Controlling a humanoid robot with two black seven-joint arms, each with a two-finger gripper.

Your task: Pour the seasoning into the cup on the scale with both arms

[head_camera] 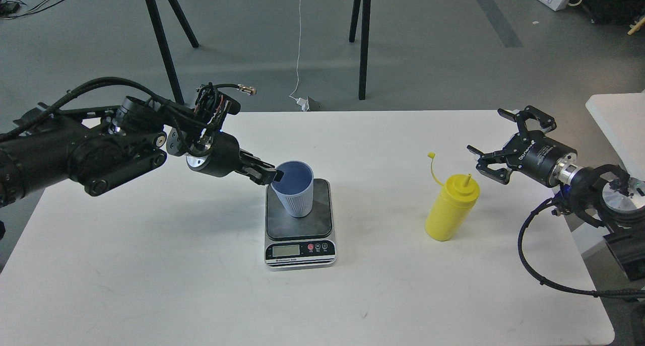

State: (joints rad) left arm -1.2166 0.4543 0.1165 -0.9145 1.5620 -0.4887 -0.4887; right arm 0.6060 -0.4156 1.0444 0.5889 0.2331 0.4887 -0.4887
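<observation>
on the white table [151, 265] the scale [299, 225] sits near the middle, its display and red button facing the near edge, and the cup [296, 191] stands upright on the dark platform, toward its far left part. the left gripper [272, 175] reaches in from the left and meets the cup's rim on the left side; one finger seems to sit at the lip, but the fingertips are dark and bunched against the blue plastic, so i can't tell whether it's clamped on the cup or merely touching it. over to the right, the seasoning [450, 207] stands on the table, well apart from the scale, leaning a touch in this view, nozzle up, its thin tethered cap sticking up to the left of the nozzle. the right gripper [499, 142] hangs just beyond and to the right of the bottle, claws spread wide, holding nothing, not touching the bottle. both arms run off the frame edges, so their upper parts are cut off. past the table's far edge, black legs of another table [363, 44] stand on the grey floor.
</observation>
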